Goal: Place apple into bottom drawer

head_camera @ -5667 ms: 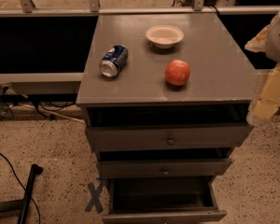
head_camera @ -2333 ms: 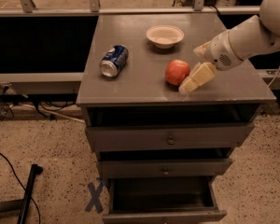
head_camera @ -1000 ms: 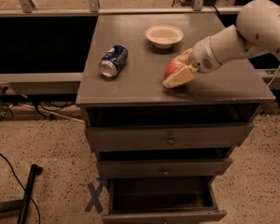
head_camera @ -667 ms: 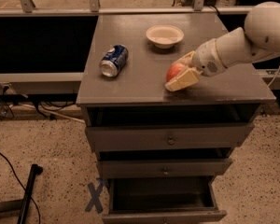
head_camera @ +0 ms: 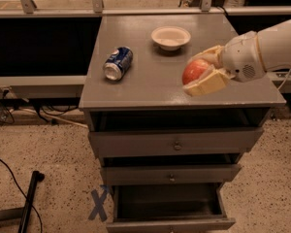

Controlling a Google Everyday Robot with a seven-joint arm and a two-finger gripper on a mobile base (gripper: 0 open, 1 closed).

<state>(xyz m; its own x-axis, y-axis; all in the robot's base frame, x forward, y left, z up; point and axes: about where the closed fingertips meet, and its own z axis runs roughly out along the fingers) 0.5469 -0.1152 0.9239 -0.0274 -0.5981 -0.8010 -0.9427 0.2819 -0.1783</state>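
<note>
The red-orange apple (head_camera: 194,71) sits between the cream fingers (head_camera: 207,84) of my gripper (head_camera: 201,72), which is shut on it over the right part of the grey cabinet top (head_camera: 150,81). The white arm reaches in from the right. The apple looks slightly lifted off the top, but I cannot tell for sure. The bottom drawer (head_camera: 169,205) is pulled open below, its dark interior showing. Only the top edge of its front panel shows at the frame's lower edge.
A blue soda can (head_camera: 117,63) lies on its side on the left of the top. A white bowl (head_camera: 170,37) stands at the back. The two upper drawers (head_camera: 174,143) are slightly out. A dark pole (head_camera: 29,198) lies on the floor at left.
The gripper came in from the right, closed around the apple, and has shifted it a little to the right and toward the front edge.
</note>
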